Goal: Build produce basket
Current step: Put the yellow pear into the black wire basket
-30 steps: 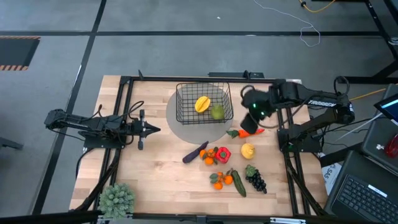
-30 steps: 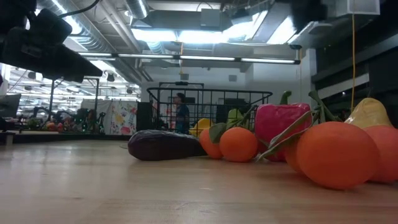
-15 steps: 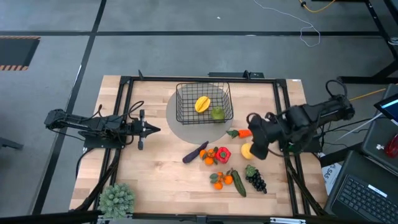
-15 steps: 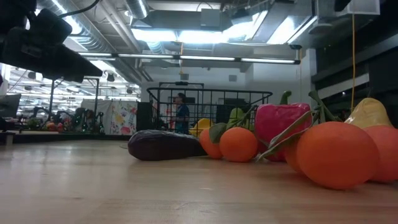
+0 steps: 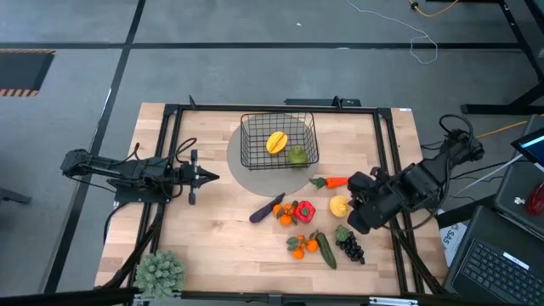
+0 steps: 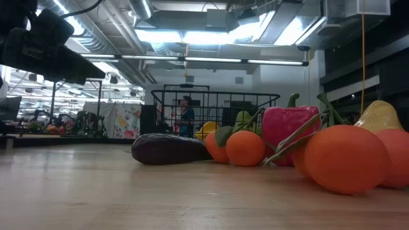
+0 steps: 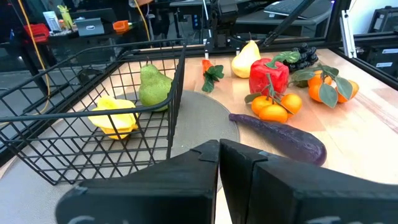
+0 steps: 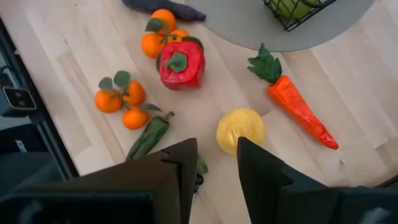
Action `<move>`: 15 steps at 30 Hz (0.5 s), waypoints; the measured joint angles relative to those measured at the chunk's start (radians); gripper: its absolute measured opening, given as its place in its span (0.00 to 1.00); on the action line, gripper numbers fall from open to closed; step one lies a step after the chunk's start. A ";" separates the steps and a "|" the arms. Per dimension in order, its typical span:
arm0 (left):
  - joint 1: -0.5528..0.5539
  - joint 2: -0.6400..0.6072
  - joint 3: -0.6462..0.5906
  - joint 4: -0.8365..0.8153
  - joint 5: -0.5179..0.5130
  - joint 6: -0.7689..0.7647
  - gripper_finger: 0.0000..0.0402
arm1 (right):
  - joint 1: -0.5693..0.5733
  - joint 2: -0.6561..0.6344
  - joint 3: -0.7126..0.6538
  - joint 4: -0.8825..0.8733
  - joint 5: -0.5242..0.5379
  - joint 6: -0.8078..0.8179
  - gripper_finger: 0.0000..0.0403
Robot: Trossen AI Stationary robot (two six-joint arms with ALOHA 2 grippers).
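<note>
1 basket holds 2 fruits; 8 produce pieces lie outside.

The left arm is folded back at the left side of the counter, its wrist level and its left gripper pointing toward the middle, the two dark fingers pressed together with no gap between them. The right arm is folded at the counter's right edge (elbow bent back toward its base), and the right gripper hangs above the surface, angled downward, its fingers parted with a narrow gap and nothing between them.
</note>
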 joint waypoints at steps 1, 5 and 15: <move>0.000 0.000 0.000 0.000 0.000 0.000 0.01 | 0.005 0.006 0.000 0.000 0.000 0.000 0.26; 0.000 0.000 0.000 0.000 0.000 0.000 0.01 | 0.008 0.043 -0.001 0.000 0.001 -0.002 0.26; 0.000 0.000 0.000 0.000 0.000 0.000 0.01 | 0.006 0.171 -0.002 -0.117 0.000 -0.007 0.45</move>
